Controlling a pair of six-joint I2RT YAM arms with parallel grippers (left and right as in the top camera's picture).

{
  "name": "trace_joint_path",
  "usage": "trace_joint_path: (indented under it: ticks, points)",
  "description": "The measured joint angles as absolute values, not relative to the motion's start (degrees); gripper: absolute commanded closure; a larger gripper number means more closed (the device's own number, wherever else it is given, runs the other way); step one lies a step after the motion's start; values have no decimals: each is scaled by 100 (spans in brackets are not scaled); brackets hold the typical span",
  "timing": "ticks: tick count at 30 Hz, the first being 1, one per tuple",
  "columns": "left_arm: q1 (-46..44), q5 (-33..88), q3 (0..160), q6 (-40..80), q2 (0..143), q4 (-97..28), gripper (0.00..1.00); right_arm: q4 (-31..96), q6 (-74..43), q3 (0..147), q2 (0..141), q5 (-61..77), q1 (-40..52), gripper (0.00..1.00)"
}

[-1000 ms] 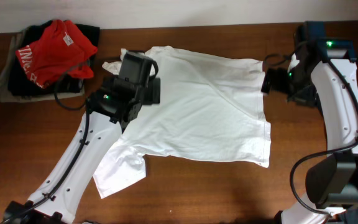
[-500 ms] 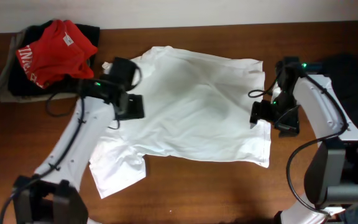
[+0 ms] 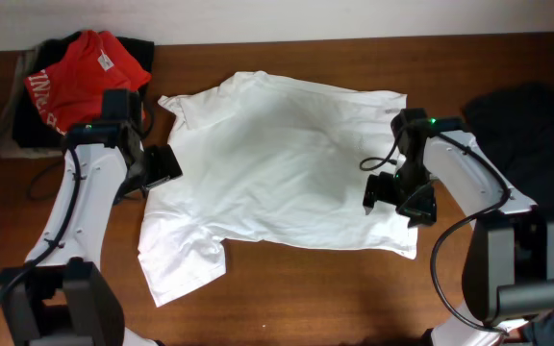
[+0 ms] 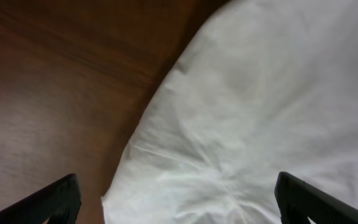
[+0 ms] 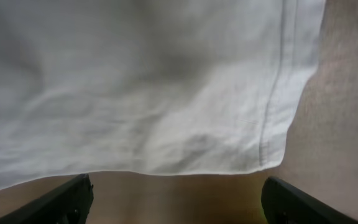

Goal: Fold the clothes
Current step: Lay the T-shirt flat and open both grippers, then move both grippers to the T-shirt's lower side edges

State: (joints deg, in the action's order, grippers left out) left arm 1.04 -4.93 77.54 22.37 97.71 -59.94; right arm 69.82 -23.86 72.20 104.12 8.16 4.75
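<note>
A white T-shirt (image 3: pixel 287 173) lies spread on the wooden table, one sleeve at the lower left. My left gripper (image 3: pixel 162 165) is open and empty over the shirt's left edge. In the left wrist view (image 4: pixel 179 202) its fingers straddle the shirt (image 4: pixel 260 112) where it meets the bare wood. My right gripper (image 3: pixel 392 195) is open and empty over the shirt's right side. In the right wrist view (image 5: pixel 179 202) the shirt's stitched hem (image 5: pixel 272 124) and a corner lie just ahead of the fingers, with bare table between them.
A pile of clothes with a red shirt (image 3: pixel 85 72) on top sits at the back left corner. A dark garment (image 3: pixel 537 125) lies at the right edge of the table. Bare wood runs along the table's front.
My left gripper has moved left from above the shirt's collar area to its left edge. My right gripper has moved from the back right corner toward me and onto the shirt's right side.
</note>
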Motion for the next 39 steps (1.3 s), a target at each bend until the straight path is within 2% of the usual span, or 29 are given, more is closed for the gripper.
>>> trace_joint_path:
  ticks: [7, 18, 27, 30, 38, 39]
  points:
    - [106, -399, 7153, 2185, 10031, -5417, 4, 6899, -2506, 6969, 10363, 585, 478, 10]
    - [106, -318, 7102, 2056, 10541, -5074, 5, 6569, -2556, 6768, 10353, 469, 478, 14]
    - [252, -471, 7098, 2056, 10545, -4840, 5, 6716, -2851, 6759, 10300, 86, 489, 13]
    - [353, -491, 7096, 2056, 10545, -4856, 10, 6744, -2858, 6729, 10114, 43, 530, 12]
    - [405, -493, 7067, 2036, 10545, -4873, 11, 6613, -2873, 6226, 9721, 21, 644, 12]
    - [405, -493, 7041, 2036, 10545, -4860, 11, 6595, -2873, 6184, 9721, 19, 644, 8]
